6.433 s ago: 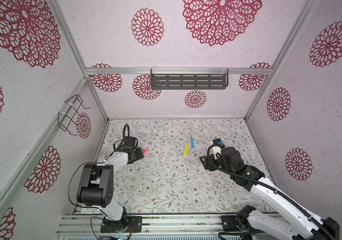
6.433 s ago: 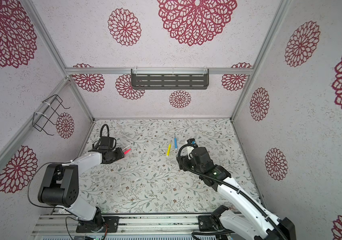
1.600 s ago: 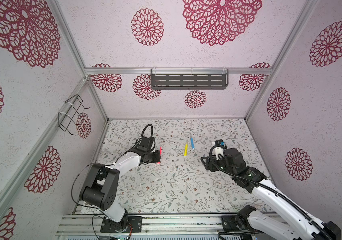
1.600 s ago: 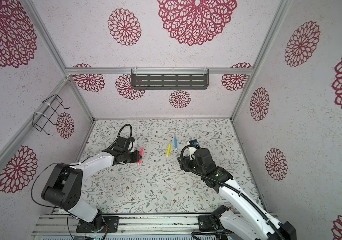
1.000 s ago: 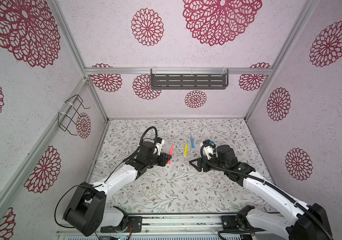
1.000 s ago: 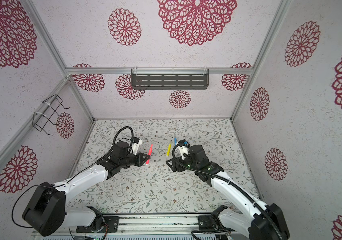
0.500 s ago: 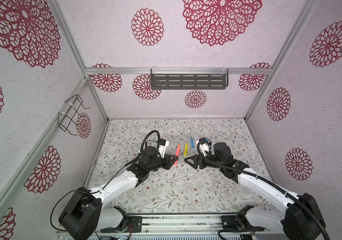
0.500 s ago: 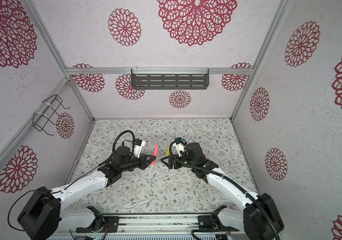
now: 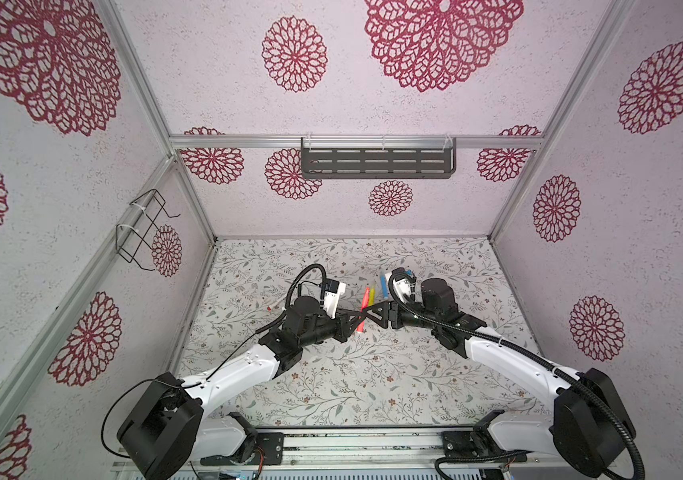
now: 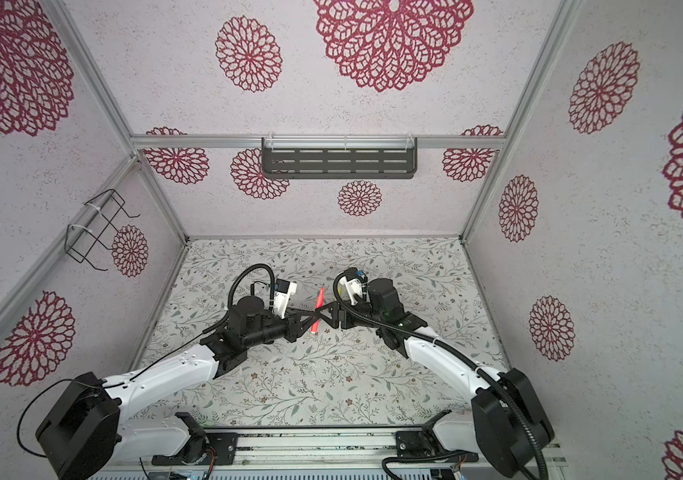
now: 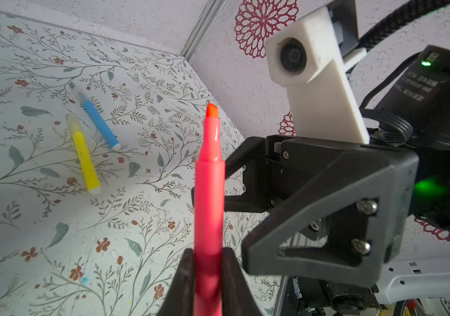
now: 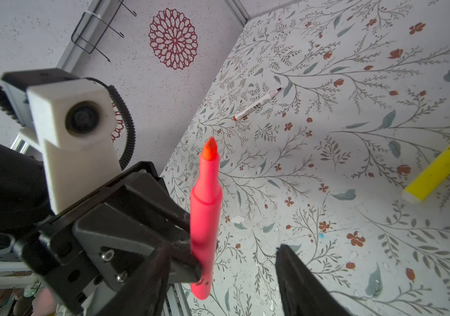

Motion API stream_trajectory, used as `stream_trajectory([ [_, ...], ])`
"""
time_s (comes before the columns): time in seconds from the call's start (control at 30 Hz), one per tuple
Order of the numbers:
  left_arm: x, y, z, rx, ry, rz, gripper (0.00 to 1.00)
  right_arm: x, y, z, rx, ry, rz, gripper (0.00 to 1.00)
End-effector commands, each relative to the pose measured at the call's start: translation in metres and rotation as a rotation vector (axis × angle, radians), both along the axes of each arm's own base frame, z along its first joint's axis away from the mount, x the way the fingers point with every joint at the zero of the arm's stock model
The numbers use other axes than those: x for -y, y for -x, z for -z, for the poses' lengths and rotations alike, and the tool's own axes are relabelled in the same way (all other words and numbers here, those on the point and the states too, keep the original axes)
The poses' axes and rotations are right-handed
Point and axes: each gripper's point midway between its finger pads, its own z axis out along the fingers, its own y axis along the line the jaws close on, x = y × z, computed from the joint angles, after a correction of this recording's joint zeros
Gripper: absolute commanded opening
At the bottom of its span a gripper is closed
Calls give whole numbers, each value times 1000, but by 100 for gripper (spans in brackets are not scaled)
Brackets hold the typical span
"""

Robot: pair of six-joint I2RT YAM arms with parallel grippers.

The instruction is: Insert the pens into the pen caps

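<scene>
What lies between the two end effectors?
The pink pen, gripped by the left end effector, stands between the open jaws of the right end effector; the right wrist view shows it.

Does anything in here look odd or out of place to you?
Only small things. The pink-red pen is uncapped, its tip bare, held in the air by the left gripper. The white pen lies alone, away from the yellow pen and blue pen. Nothing looks broken.
</scene>
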Motion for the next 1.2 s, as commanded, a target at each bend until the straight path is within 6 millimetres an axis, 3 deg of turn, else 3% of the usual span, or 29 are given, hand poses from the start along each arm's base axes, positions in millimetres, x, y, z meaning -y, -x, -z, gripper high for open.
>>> stream_trajectory([
  [0.0,4,4,-6,25,24,10,17,-9,-5,-31,62,-70,-24,61],
  [0.43,16,5,1,9,15,37,17,-12,-8,-31,58,-81,-25,34],
  [0.67,19,6,5,0,8,40,17,-12,-7,-27,51,-72,-30,10],
  [0.8,20,6,3,2,9,41,18,-11,-6,-27,51,-74,-31,6],
  [0.93,22,5,5,-8,-2,48,42,-10,-5,-31,59,-77,-26,4],
  [1.17,30,9,17,-52,-34,97,47,-7,-4,-39,84,-84,-17,4],
])
